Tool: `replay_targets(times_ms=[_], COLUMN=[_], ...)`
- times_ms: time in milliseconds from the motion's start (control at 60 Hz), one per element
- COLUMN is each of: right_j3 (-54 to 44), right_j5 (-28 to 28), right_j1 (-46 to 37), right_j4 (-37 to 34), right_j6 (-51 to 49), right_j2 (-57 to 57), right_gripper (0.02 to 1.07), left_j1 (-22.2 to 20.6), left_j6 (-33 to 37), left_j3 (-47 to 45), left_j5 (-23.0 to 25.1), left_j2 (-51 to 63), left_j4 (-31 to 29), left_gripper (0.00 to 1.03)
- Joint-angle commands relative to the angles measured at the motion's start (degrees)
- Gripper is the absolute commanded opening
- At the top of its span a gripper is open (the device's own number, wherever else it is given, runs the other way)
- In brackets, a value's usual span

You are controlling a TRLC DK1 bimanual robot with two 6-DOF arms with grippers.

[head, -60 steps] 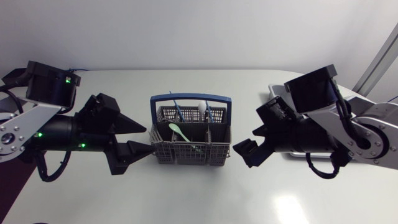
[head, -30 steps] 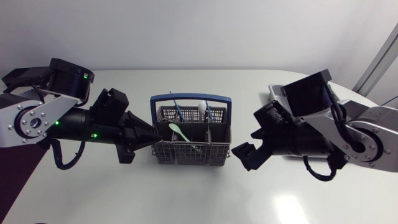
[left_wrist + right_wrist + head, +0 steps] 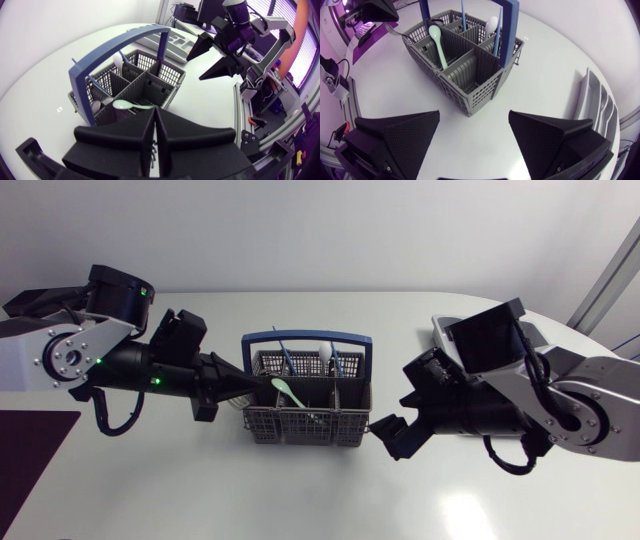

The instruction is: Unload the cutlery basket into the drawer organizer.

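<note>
Since a second earlier the left arm had swung in toward the basket and its fingers, spread wide before, had come together, while the right arm had edged slightly nearer the basket's opposite side. The left claw was closed on a fork, its tips at the rim of the basket, just short of a pale green spoon that leaned out of a compartment on that side. The grey mesh basket stood upright on the white table, between the two arms, with its blue handle arched over the back row. In that back row stood a white spoon and two blue-handled pieces whose ends were hidden inside the basket. The right claw was open, fingers wide apart and holding nothing, close to the basket's corner farthest from the left claw but not touching it. The drawer organizer lay on the table beyond the right arm, well apart from the basket.
</note>
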Motion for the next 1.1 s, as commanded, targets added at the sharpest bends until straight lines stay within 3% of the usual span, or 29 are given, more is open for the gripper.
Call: replay_targets(times_ms=[0, 100, 233, 433, 783, 1083], right_j3=[-1.4, -1.6, -2.0, -2.4, -3.1, -3.3], right_j5=[0.3, 0.4, 0.5, 0.5, 0.5, 0.6], right_j1=[0.7, 0.7, 0.7, 1.3, 1.9, 2.6], right_j4=[0.8, 0.8, 0.9, 0.9, 1.4, 1.8], right_j6=[-0.4, -0.4, -0.6, -0.4, -0.3, -0.1], right_j2=[1.3, 1.4, 1.9, 1.9, 2.1, 2.5], right_gripper=[1.01, 1.01, 1.01, 1.01, 1.01, 1.01], left_j1=[0.5, 1.2, 2.2, 3.7, 5.9, 6.4], left_j6=[-1.5, -0.7, 2.2, 8.0, 16.1, 16.0], left_j3=[2.5, 2.5, 1.6, -0.3, -6.2, -7.1], left_j5=[1.0, 1.3, 1.3, 1.3, 1.3, 1.3], left_j2=[1.2, 0.3, -2.8, -7.1, -9.1, -7.2], left_j4=[-0.6, -1.8, -4.6, -8.9, -8.7, -4.4], left_gripper=[0.04, 0.04, 0.27, 0.43, 0.46, 0.45])
